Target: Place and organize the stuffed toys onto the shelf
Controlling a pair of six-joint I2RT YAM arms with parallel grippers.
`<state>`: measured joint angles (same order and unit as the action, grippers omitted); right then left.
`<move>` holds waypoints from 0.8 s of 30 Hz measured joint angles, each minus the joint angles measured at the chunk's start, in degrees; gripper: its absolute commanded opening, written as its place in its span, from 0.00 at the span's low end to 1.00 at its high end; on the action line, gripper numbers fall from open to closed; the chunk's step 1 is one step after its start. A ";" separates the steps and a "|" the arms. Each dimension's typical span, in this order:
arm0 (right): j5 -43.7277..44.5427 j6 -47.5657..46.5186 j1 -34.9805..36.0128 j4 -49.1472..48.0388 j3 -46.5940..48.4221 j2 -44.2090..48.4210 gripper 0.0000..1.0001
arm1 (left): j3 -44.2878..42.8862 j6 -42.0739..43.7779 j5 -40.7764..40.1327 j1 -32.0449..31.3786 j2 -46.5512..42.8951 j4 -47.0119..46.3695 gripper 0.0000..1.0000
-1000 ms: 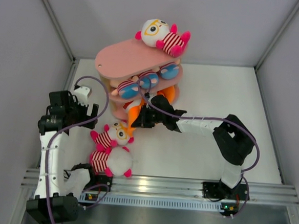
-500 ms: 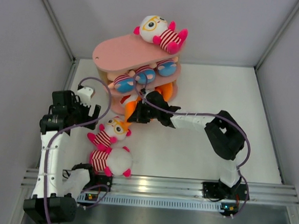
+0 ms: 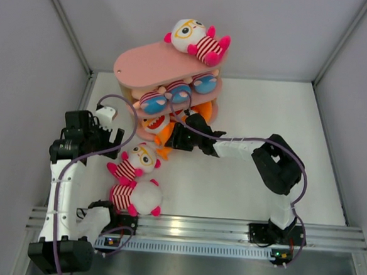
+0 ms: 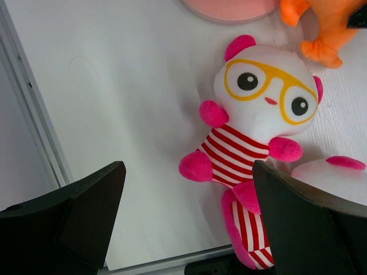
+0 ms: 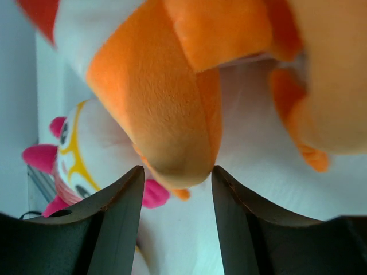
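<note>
The pink three-tier shelf (image 3: 152,63) stands at the back. A white-headed doll with yellow glasses (image 3: 196,41) lies on its top board. Boys in blue shorts (image 3: 174,94) fill the middle tier. An orange fish toy (image 3: 163,135) lies half in the bottom tier. My right gripper (image 3: 178,137) is right against it, jaws part open, and one orange lobe (image 5: 172,132) reaches just between the fingertips (image 5: 123,200). Two more white-headed dolls lie on the table, one (image 3: 137,162) above the other (image 3: 136,197). My left gripper (image 3: 111,139) hangs open and empty above the upper doll (image 4: 258,114).
White table with grey walls on three sides. A metal rail (image 3: 196,226) runs along the near edge by the arm bases. The left wall's foot (image 4: 34,126) runs close beside the left gripper. The right arm's cable loops over the shelf front.
The right gripper pushed the fish toy into the bottom tier, shoving the shelf a little left, then drew back slightly. The fish's face now shows. The left arm barely moved.
</note>
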<state>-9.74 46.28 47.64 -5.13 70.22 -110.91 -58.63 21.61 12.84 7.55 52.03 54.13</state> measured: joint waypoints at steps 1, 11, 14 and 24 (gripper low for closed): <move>0.61 0.17 -0.35 -0.07 -0.74 0.00 0.51 | 0.00 0.00 -0.02 -0.02 0.00 0.00 0.98; 6.21 5.09 1.99 -6.29 -7.02 0.00 0.53 | 0.00 0.09 -0.15 -0.13 0.00 0.02 0.98; 9.25 8.07 4.31 -9.09 -8.81 0.00 0.41 | -0.02 0.44 -0.33 -0.17 0.00 0.00 0.98; 16.41 13.90 6.14 -12.87 -10.82 -1.27 0.00 | -0.33 0.85 -0.94 -0.76 0.02 0.00 0.98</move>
<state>6.68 60.18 53.78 -18.00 59.40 -112.18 -58.96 22.46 11.90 6.79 52.05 54.13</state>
